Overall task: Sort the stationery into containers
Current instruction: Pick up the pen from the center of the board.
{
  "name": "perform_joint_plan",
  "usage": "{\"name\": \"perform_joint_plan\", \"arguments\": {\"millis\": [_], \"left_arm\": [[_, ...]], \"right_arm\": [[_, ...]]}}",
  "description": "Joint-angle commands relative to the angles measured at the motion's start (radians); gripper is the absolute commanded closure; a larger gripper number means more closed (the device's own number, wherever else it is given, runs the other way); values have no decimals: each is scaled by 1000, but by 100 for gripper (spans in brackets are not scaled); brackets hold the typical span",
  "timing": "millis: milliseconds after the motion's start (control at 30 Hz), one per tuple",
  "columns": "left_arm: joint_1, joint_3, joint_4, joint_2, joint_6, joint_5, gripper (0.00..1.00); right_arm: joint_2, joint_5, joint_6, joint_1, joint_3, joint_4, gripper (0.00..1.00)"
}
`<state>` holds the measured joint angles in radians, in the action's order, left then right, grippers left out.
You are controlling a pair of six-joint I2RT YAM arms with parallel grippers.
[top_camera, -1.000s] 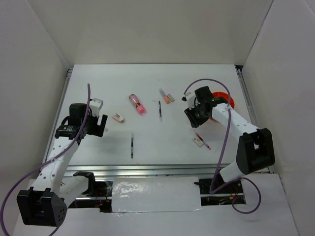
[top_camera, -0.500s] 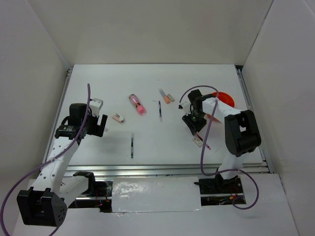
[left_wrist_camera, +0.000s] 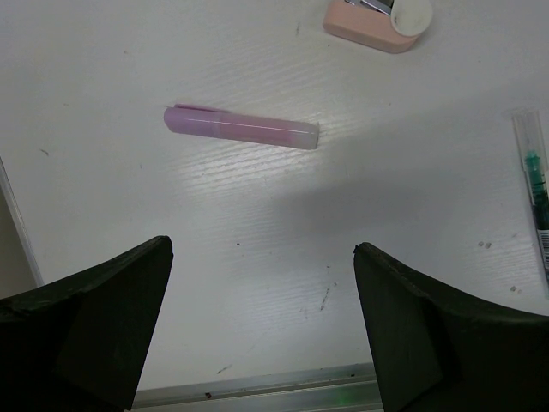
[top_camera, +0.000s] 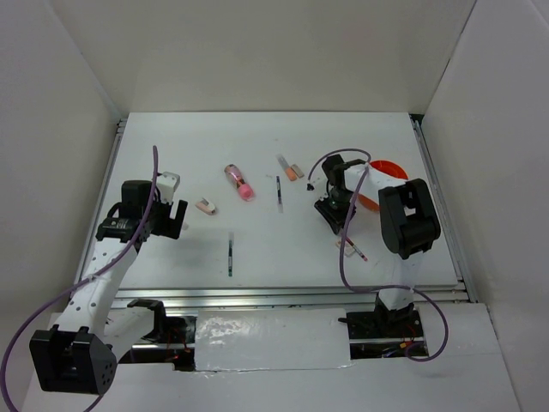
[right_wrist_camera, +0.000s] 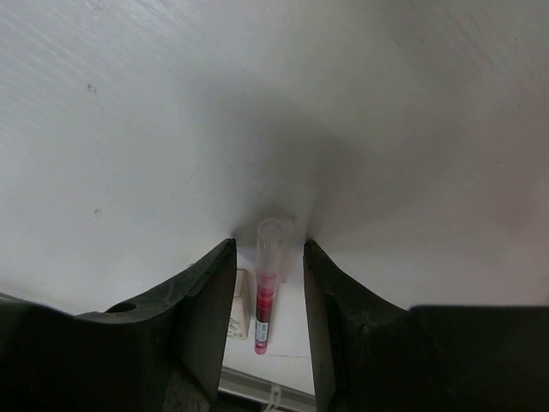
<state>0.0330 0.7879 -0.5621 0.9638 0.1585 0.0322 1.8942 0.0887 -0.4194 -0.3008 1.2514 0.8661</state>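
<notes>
My right gripper is low over the table. Its jaws stand narrowly apart on either side of the red-white pen, with a gap on each side. A small white block lies beside the pen. The orange tub sits behind the right arm, partly hidden. My left gripper is open and empty above the table. The lilac pen lies ahead of it, with a pink block beyond.
A pink stubby tube, an orange-white block and a thin dark pen lie mid-table. Another dark pen lies nearer the front. The metal front rail and white walls bound the table.
My right arm has folded in toward the middle, and its gripper has come down and settled over the red-white pen. The left arm has not moved.
</notes>
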Motion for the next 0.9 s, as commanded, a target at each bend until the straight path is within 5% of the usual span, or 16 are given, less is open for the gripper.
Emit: {"name": "perform_joint_plan", "arguments": {"millis": [0, 500, 867], "left_arm": [[-7, 27, 14, 9, 10, 5, 1], [-7, 27, 13, -2, 9, 3, 1], [-10, 24, 18, -34, 10, -6, 1]], "right_arm": [[31, -6, -24, 5, 37, 34, 56], [-9, -41, -50, 17, 111, 103, 85], [-274, 126, -49, -28, 376, 202, 100]]}}
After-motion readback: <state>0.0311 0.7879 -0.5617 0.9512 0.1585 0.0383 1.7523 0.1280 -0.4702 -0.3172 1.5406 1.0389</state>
